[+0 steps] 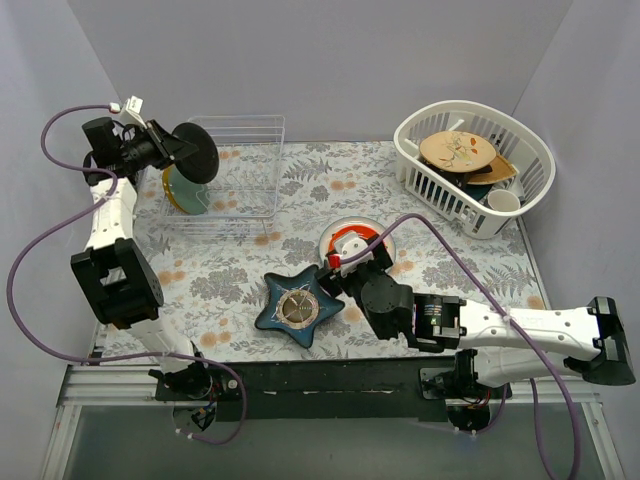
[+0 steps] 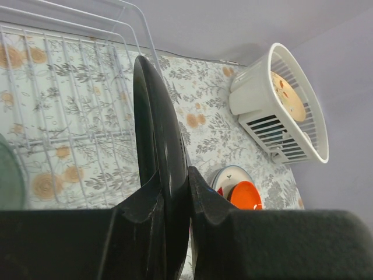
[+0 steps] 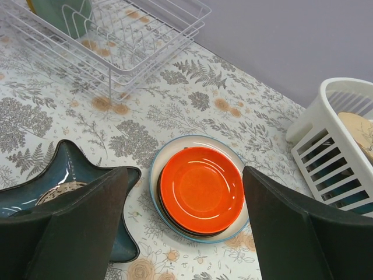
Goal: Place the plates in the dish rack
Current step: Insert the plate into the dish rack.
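While the left gripper [image 2: 173, 182] clamps a dark plate [image 2: 152, 125] on edge at the dish rack [image 1: 240, 119], the right gripper [image 3: 184, 175] gapes above the orange-red plate [image 3: 201, 189].
Far left: dish rack, teal-green plate [image 1: 188, 192] inside; centre: orange-red plate beside star dish [image 1: 271, 317].

The dish rack [image 1: 245, 165], a see-through frame of thin white wire with upright dividers, stood at the far left, and at its left end a teal-green plate [image 1: 190, 192] stood on edge between the dividers with a yellow plate [image 1: 167, 187] just beside it. A black plate [image 2: 154, 146] hung on edge over the rack's left part, pinched at its rim by the closed left gripper [image 2: 173, 184]. Well apart from the rack, the others lay flat in a stack: an orange-red plate [image 3: 201, 189] on top, dark rims beneath it, and a wider white plate [image 3: 175, 149] with a blue edge at the bottom
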`<state>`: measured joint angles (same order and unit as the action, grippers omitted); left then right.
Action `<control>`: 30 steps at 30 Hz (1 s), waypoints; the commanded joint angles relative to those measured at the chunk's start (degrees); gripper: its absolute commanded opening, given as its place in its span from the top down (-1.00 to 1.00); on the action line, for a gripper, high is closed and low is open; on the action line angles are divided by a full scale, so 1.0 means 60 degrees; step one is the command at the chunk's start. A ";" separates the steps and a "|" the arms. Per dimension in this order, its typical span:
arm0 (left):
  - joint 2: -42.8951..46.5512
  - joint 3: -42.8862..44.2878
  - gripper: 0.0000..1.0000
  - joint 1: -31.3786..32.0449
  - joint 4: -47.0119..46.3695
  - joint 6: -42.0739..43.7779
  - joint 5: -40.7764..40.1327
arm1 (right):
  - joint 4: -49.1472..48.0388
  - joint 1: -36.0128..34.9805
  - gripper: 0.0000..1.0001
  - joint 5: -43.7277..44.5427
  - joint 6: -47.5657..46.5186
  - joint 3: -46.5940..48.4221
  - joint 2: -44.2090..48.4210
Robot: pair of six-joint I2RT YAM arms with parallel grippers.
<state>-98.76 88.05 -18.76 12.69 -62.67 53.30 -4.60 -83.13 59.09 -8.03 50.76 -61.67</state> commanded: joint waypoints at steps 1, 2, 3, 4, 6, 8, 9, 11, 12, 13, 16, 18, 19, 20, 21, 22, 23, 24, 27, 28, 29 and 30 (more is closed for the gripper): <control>-0.0368 0.0661 1.00 -0.0256 -0.0123 0.1187 -0.0137 | 0.0561 0.0466 -0.75 -0.0662 0.0971 0.0358 -0.0122; -0.0501 0.0705 1.00 -0.0314 -0.0093 0.1246 -0.0094 | 0.0663 0.0684 -0.75 -0.0939 0.1074 0.0372 -0.0180; -0.0633 0.0764 1.00 -0.0344 -0.0064 0.1305 -0.0065 | 0.0722 0.0788 -0.75 -0.1044 0.1264 0.0431 -0.0210; -0.0852 0.0808 1.00 -0.0359 -0.0006 0.1349 -0.0065 | 0.0752 0.0876 -0.75 -0.1146 0.1265 0.0431 -0.0225; -0.1029 0.0779 1.00 -0.0403 -0.0005 0.1495 -0.0093 | 0.0752 0.1067 -0.75 -0.1250 0.1265 0.0475 -0.0298; -0.1190 0.0677 1.00 -0.0403 -0.0064 0.1627 -0.0211 | 0.1089 0.1198 -0.75 -0.1337 0.1265 0.0519 -0.0400; -0.1249 0.0647 1.00 -0.0388 -0.0093 0.1685 -0.0269 | 0.1133 0.1243 -0.75 -0.1381 0.1265 0.0548 -0.0429; -0.1410 0.0574 1.00 -0.0403 -0.0108 0.1773 -0.0401 | 0.1249 0.1331 -0.75 -0.1498 0.1265 0.0592 -0.0473; -0.1440 0.0472 1.00 -0.0403 -0.0122 0.1861 -0.0474 | 0.1294 0.1375 -0.75 -0.1528 0.1265 0.0607 -0.0503; -0.1484 0.0428 1.00 -0.0388 -0.0151 0.1920 -0.0489 | 0.1309 0.1390 -0.75 -0.1572 0.1265 0.0621 -0.0518; -0.1557 0.0252 1.00 -0.0388 -0.0151 0.2052 -0.0708 | 0.1440 0.1463 -0.75 -0.1645 0.1514 0.0636 -0.0547; -0.1586 0.0164 1.00 -0.0403 -0.0196 0.2111 -0.0840 | 0.1470 0.1536 -0.75 -0.1718 0.1558 0.0651 -0.0532; -0.1616 0.0149 1.00 -0.0388 -0.0225 0.2140 -0.0885 | 0.1470 0.1565 -0.75 -0.1762 0.1602 0.0636 -0.0561; -0.1645 0.0149 1.00 -0.0403 -0.0211 0.2169 -0.0928 | 0.1470 0.1594 -0.75 -0.1820 0.1631 0.0636 -0.0547; -0.1660 0.0149 1.00 -0.0388 -0.0210 0.2198 -0.0914 | 0.1470 0.1609 -0.75 -0.1836 0.1646 0.0651 -0.0561; -0.1675 0.0149 1.00 -0.0403 -0.0181 0.2257 -0.0958 | 0.1499 0.1624 -0.75 -0.1865 0.1646 0.0665 -0.0562; -0.1704 0.0135 1.00 -0.0403 -0.0181 0.2272 -0.1045 | 0.1514 0.1639 -0.74 -0.1894 0.1675 0.0680 -0.0576; -0.1704 0.0134 1.00 -0.0403 -0.0181 0.2301 -0.1061 | 0.1528 0.1639 -0.75 -0.1894 0.1661 0.0709 -0.0576; -0.1748 0.0032 1.00 -0.0403 -0.0152 0.2374 -0.1119 | 0.1587 0.1653 -0.75 -0.1953 0.1676 0.0709 -0.0576; -0.1748 -0.0012 1.00 -0.0403 -0.0152 0.2404 -0.1119 | 0.1602 0.1668 -0.74 -0.1967 0.1661 0.0724 -0.0562; -0.1748 -0.0099 1.00 -0.0403 -0.0166 0.2433 -0.1134 | 0.1616 0.1682 -0.75 -0.1953 0.1647 0.0724 -0.0562; -0.1748 -0.0158 1.00 -0.0403 -0.0210 0.2448 -0.1178 | 0.1631 0.1697 -0.75 -0.1967 0.1646 0.0724 -0.0562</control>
<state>-109.43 88.33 -20.93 12.86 -49.74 46.76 5.56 -73.45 47.59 1.10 52.10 -65.12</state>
